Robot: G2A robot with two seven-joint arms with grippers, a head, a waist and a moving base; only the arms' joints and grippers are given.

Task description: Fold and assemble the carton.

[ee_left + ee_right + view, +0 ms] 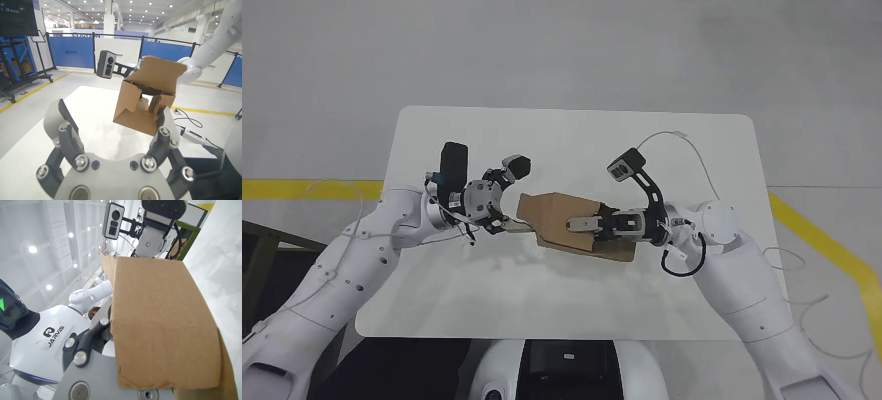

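**A:** Hanging above the white worktop (692, 150), the carton (542, 212) sits just ahead of the left fingers (67, 115). Its long axis runs from them toward the right fingers (582, 222).

**B:** Which end faces the left fingers?

**A:** The open one. Those fingers are spread wide, one tip right beside the carton's edge. The top flap (160, 73) stands up and the side flaps (130, 94) angle inward.

**B:** And the right fingers?

**A:** Pinching a carton wall. The top view shows one pale finger laid along the outside, and the left wrist view shows something dark inside the mouth. The right wrist view gives the closed side, which is flat, matte brown cardboard with one crease across.
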